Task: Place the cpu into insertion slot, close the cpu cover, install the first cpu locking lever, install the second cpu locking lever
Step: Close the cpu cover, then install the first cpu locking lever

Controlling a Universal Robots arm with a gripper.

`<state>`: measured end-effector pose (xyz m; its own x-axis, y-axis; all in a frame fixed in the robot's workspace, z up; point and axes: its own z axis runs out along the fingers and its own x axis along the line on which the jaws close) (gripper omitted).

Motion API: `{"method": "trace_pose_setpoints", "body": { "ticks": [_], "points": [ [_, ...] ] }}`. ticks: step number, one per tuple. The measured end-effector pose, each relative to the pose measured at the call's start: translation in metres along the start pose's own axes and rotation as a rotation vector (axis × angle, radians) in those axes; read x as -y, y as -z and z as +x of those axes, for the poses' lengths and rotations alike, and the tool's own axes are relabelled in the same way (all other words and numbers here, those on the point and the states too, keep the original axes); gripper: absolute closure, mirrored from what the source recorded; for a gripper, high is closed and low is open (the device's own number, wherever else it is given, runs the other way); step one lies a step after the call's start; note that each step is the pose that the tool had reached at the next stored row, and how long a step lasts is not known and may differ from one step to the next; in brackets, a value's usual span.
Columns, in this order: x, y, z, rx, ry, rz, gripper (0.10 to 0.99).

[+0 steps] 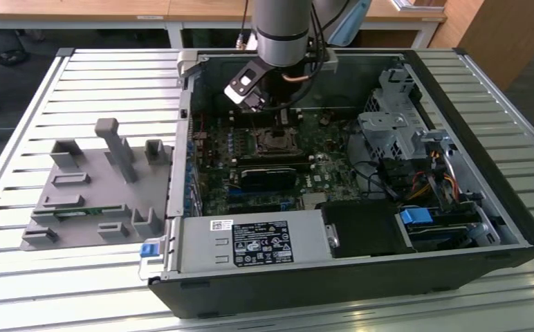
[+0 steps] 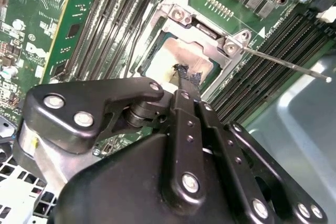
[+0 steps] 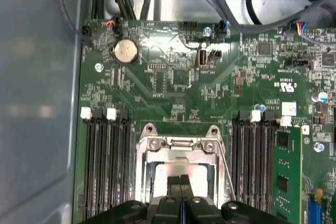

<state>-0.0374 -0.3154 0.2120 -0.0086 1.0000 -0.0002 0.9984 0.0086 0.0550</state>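
Slatted table [image 1: 110, 76] | gripper [image 3: 180, 181] closed over cpu [image 3: 163, 174] | cpu cover [image 3: 178, 144] down

An open computer case [image 1: 341, 287] lies on a slatted surface [image 1: 64, 290], a grey power-supply box [image 1: 248, 243] inside it, what looks like a grey plastic fixture [image 1: 92, 187] on the exterior view's left, and a coin cell [image 3: 126, 51] on its green motherboard [image 3: 173, 93].

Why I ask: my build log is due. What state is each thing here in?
Cpu: seated under the cover, face showing through its window.
Cover: lowered.
Lever: sticking out sideways, apparently unlatched.
Gripper: shut, tips at the cpu's face.
Case: side open.
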Motion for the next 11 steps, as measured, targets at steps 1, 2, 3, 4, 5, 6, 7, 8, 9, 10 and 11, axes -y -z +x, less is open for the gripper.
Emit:
{"method": "trace_pose_setpoints", "body": {
  "ticks": [1, 2, 3, 4, 5, 6, 7, 8, 9, 10, 11],
  "points": [
    [-0.0007, 0.0000, 0.0000, -0.0002, 0.000, 0.000, 0.980],
    [-0.0014, -0.0001, 0.0000, -0.0006, 0.000, 0.000, 0.980],
    [-0.0018, -0.0001, 0.0000, -0.0014, 0.000, 0.000, 0.980],
    [-0.0019, -0.0001, 0.0000, -0.0018, 0.000, 0.000, 0.980],
    [-0.0019, -0.0002, 0.0000, -0.0021, 0.000, 0.000, 0.980],
    [-0.0019, -0.0001, 0.0000, -0.0022, 0.000, 0.000, 0.980],
    [-0.0019, 0.0001, 0.0000, -0.0021, 0.000, 0.000, 0.980],
    [-0.0020, 0.0006, 0.0000, -0.0018, 0.000, 0.001, 0.980],
    [-0.0020, 0.0014, 0.0000, -0.0020, 0.000, 0.001, 0.980],
    [-0.0021, 0.0028, 0.0000, -0.0022, 0.000, 0.000, 0.980],
    [-0.0022, 0.0045, 0.0000, -0.0022, 0.000, 0.000, 0.980]
  ]
}}
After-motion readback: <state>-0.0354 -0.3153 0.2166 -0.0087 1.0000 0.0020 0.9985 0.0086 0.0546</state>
